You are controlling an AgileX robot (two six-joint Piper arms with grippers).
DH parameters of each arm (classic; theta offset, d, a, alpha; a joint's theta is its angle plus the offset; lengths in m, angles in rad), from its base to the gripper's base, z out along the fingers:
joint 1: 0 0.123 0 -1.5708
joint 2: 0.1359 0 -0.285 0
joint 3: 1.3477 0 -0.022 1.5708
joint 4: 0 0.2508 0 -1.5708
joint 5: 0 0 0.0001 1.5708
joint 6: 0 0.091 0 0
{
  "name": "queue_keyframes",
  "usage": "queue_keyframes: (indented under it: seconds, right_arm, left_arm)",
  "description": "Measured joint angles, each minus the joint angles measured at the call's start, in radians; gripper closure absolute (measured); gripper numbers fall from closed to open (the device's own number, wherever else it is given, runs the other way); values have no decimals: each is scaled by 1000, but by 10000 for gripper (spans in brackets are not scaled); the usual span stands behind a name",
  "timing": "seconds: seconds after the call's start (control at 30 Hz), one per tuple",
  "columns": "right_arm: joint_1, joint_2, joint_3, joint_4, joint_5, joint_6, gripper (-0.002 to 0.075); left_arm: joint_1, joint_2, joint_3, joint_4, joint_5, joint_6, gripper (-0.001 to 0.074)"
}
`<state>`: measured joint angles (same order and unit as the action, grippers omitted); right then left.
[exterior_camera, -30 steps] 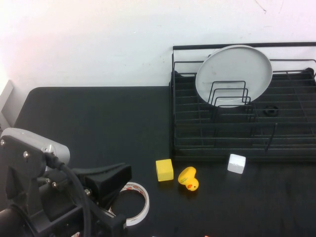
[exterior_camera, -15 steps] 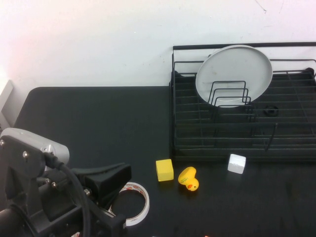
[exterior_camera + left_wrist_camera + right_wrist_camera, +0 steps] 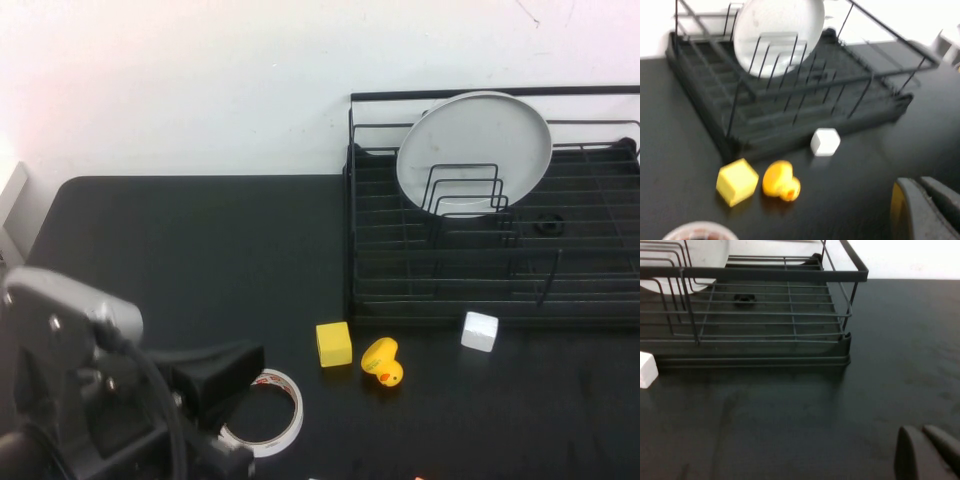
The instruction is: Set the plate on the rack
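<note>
Black tabletop (image 3: 200, 250) runs up to a white wall (image 3: 200, 80). At the far right stands the rack (image 3: 600, 290), with the plate (image 3: 474, 150) propped upright in it behind the wire dividers, tilted toward the back rail. The left gripper (image 3: 225, 375) hangs at the near left above a tape roll (image 3: 275, 425), its fingers closed together on nothing. The right gripper (image 3: 927, 452) hangs well above bare table near the rack's right end, fingers together. A yellow cube (image 3: 333, 344), a yellow duck (image 3: 382, 362) and a white cube (image 3: 479, 331) lie just in front of the rack.
</note>
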<state>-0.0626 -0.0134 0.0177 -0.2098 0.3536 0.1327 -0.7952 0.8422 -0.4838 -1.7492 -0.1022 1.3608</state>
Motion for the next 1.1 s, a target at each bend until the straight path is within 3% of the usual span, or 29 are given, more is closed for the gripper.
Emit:
queue_keyframes:
  seconds: [0.27, 0.7, 0.93, 1.1]
  right_arm:
    - [0, 0, 0, 0, 0, 0, 726]
    - [0, 0, 0, 0, 0, 0, 727]
    - [0, 0, 0, 0, 0, 0, 727]
    - [0, 0, 0, 0, 0, 0, 727]
  left_arm:
    - [0, -86, 159, 0, -27, 2, 738]
    - [0, -539, 317, -4, -227, -122, 737]
    - [0, -733, 329, -7, -234, 85, 737]
    - [0, -768, 334, -7, -242, 98, 737]
